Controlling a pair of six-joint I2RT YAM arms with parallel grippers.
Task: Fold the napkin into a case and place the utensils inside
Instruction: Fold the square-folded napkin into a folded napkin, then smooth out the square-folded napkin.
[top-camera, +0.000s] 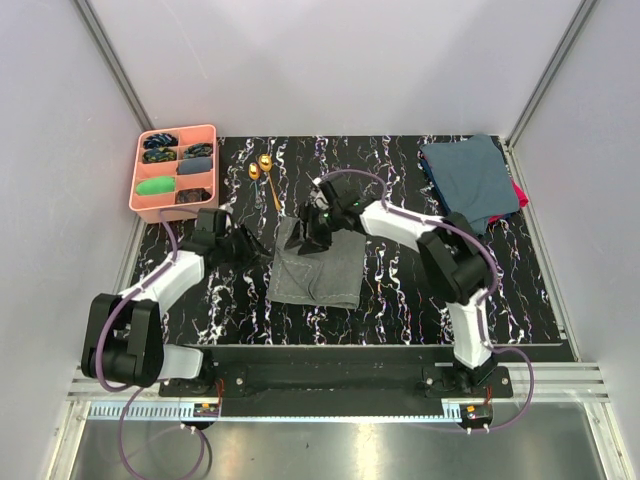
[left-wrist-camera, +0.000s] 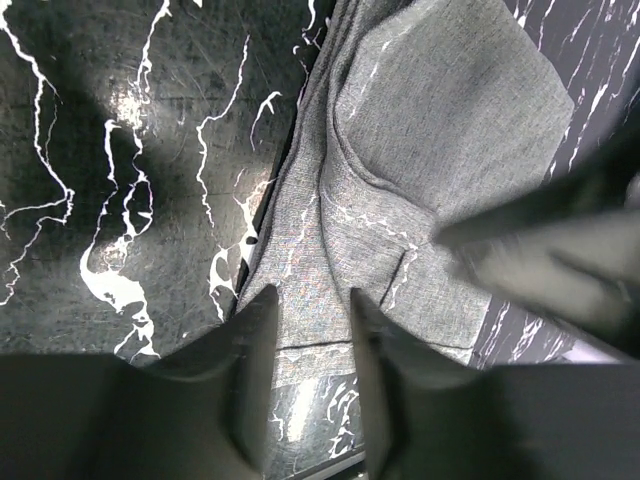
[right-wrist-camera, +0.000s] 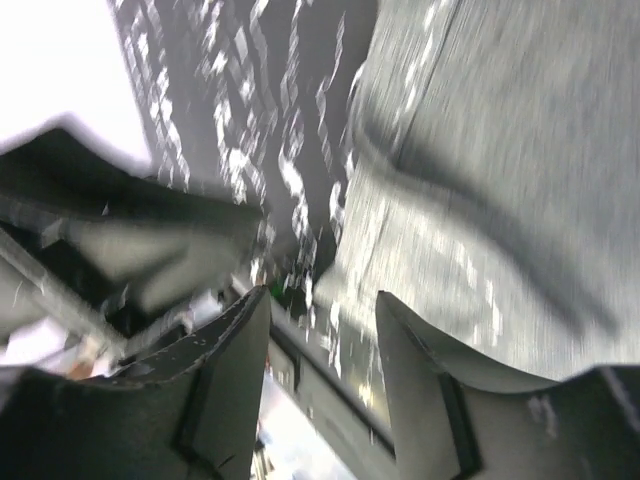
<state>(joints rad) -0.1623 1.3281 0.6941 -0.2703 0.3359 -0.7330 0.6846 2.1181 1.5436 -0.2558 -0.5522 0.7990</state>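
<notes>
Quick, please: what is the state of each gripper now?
Left gripper: open, holding nothing.
Right gripper: open, holding nothing.

Pink tray (top-camera: 160, 213), stacked blue cloths (top-camera: 465, 178)
</notes>
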